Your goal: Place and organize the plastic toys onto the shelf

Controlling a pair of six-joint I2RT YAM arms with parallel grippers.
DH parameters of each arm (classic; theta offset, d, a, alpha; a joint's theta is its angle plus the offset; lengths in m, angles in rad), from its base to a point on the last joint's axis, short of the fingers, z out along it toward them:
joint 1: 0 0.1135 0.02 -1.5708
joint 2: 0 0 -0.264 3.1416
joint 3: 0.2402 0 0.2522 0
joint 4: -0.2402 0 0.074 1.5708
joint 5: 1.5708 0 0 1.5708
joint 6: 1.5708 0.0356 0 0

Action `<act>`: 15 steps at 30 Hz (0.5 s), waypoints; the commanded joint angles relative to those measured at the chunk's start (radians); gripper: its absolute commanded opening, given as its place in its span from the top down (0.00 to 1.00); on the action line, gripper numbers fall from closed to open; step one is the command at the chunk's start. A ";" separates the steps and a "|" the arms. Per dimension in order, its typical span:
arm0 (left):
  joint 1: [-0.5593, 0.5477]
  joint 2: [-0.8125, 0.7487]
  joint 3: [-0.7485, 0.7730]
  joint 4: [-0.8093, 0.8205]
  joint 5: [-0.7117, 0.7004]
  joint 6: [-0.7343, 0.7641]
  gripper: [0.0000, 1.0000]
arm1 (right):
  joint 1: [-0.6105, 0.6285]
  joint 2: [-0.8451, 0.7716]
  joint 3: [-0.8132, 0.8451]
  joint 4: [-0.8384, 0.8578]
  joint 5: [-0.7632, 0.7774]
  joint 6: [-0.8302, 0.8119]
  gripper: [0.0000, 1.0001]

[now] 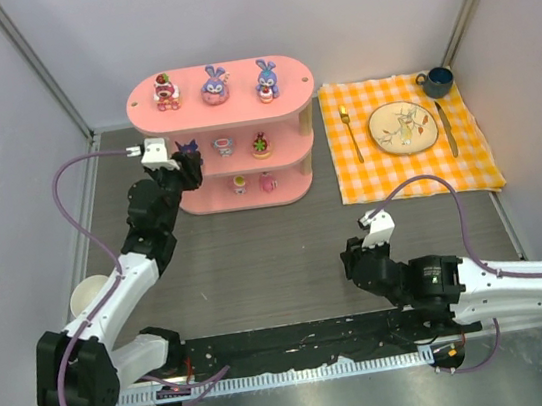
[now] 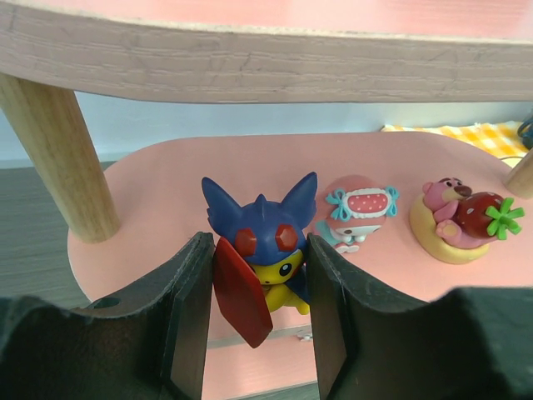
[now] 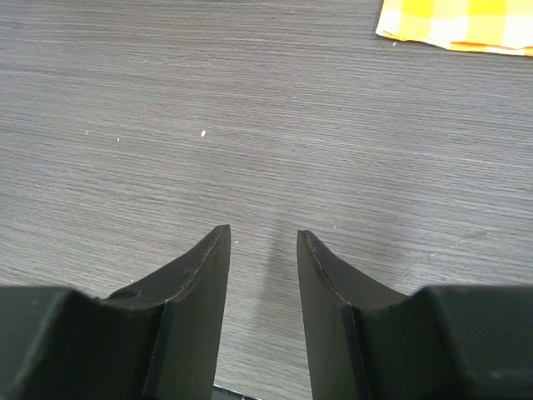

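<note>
Left gripper [image 2: 258,254]: partly closed on a small toy, one finger [image 2: 187,308] pressed against each side of it.
Held toy [image 2: 265,250]: blue pointed hood with red eyes, yellow face, red piece at its side. It sits between the left fingers, over the front left end of the middle board [image 2: 158,187]. Whether it touches the board cannot be told.
Shelf [image 1: 237,103]: pink, three boards on wooden posts, straight ahead of the left gripper.
Toys past the left fingertips: a candy-shaped figure [image 2: 358,212] just to the right on the same board, and a pink bear with a strawberry [image 2: 462,221] further right.
Top board: three toys in a row, a pink one [image 1: 167,91] and two purple bunnies [image 1: 214,86].
Bottom board: two small toys [image 1: 239,184] below the left gripper's level.
Right gripper [image 3: 262,237]: fingers parted with nothing between them, only bare grey table [image 3: 250,108] beneath.
Checked cloth [image 3: 466,25]: ahead and right of the right gripper, well apart.
</note>
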 commanded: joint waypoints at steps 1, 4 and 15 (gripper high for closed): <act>0.007 0.009 0.031 0.091 -0.029 0.067 1.00 | -0.011 -0.001 0.039 0.038 0.024 -0.012 0.56; 0.007 0.016 0.018 0.117 -0.036 0.081 1.00 | -0.015 0.000 0.039 0.039 0.020 -0.015 0.56; 0.007 0.081 -0.010 0.212 -0.044 0.122 1.00 | -0.032 0.022 0.044 0.049 0.001 -0.028 0.56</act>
